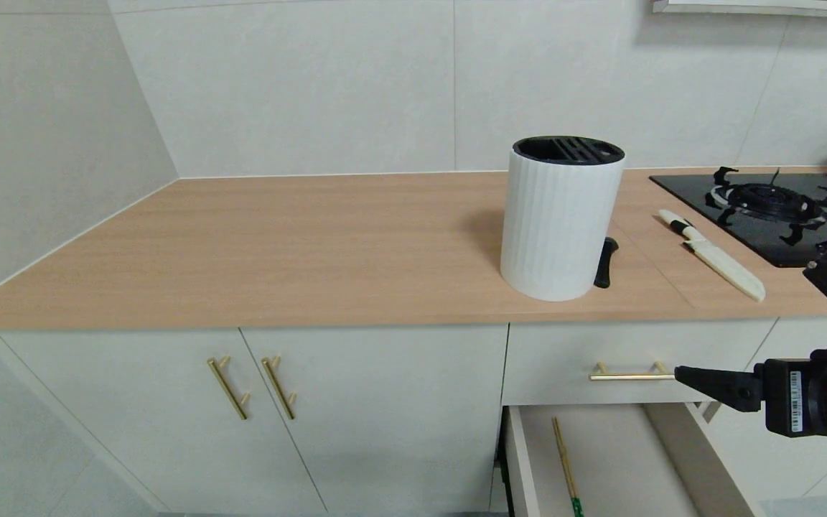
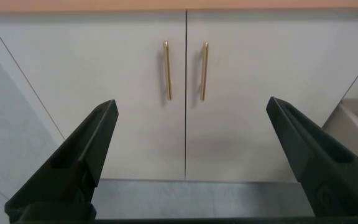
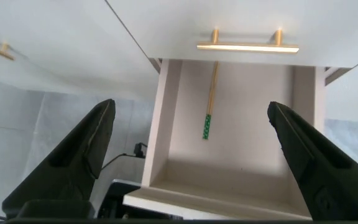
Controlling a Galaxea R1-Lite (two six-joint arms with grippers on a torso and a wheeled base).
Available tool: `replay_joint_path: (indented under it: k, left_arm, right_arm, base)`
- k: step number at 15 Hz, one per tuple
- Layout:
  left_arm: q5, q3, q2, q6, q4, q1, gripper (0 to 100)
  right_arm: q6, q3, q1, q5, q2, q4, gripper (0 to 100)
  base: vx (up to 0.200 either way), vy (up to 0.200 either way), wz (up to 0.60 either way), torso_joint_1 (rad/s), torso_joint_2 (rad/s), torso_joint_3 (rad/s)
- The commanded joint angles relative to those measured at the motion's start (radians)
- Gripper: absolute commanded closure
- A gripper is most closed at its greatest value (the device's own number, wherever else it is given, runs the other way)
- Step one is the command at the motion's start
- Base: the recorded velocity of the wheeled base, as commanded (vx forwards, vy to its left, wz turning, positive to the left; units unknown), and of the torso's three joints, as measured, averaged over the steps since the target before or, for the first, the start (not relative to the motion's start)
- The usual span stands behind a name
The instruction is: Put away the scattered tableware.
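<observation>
Two empty claws, left claw [image 2: 191, 102] and right claw [image 3: 190, 106], both spread wide.
Wooden countertop [image 1: 277, 244] carries a white ribbed holder [image 1: 561, 222]; under it the lower drawer [image 1: 521, 452] stands pulled out, right claw before it; left claw faces the cabinet doors [image 2: 123, 130]; a white knife [image 1: 713, 255] lies on the countertop between holder and stove [image 1: 765, 208]; a green-tipped chopstick [image 1: 566, 463] lies in the drawer; a black handle [image 1: 606, 262] pokes out just beside the holder's base.

On the counter I count one white ribbed holder [image 1: 561, 222], one white knife [image 1: 711, 255] at its 3 o'clock and one black-handled utensil [image 1: 606, 262] between them. The open drawer [image 1: 701, 459] has one chopstick [image 1: 566, 459]. There are three gold handles [image 1: 629, 373].
</observation>
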Motion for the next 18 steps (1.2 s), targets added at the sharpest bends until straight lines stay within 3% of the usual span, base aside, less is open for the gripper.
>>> replay_joint_path:
  k: [1, 5, 9, 15, 18]
  left_arm:
    - [0.000, 0.000, 0.000, -0.001, 0.000, 0.000, 0]
    - [0.000, 0.000, 0.000, -0.001, 0.000, 0.000, 0]
    - [0.000, 0.000, 0.000, -0.001, 0.000, 0.000, 0]
    - [0.000, 0.000, 0.000, -0.001, 0.000, 0.000, 0]
    - [0.000, 0.000, 0.000, -0.001, 0.000, 0.000, 0]
  right_arm:
    - [0.000, 0.001, 0.001, 0.000, 0.005, -0.001, 0]
    - [0.000, 0.007, 0.001, 0.002, 0.005, -0.001, 0]
    - [-0.066, -0.034, -0.007, 0.002, 0.049, -0.022, 0]
    - [-0.070, -0.442, -0.131, -0.188, 0.529, -0.014, 0]
    - [-0.067, -0.592, -0.173, -0.208, 0.672, 0.041, 0]
  base:
    - [0.000, 0.000, 0.00, 0.212, -0.50, -0.290]
    - [0.000, 0.000, 0.00, 0.214, -0.50, -0.284]
    - [0.000, 0.000, 0.00, 0.069, -0.16, -0.096]
    - [0.000, 0.000, 0.00, 0.000, 0.00, 0.000]
    - [0.000, 0.000, 0.00, 0.000, 0.00, 0.000]
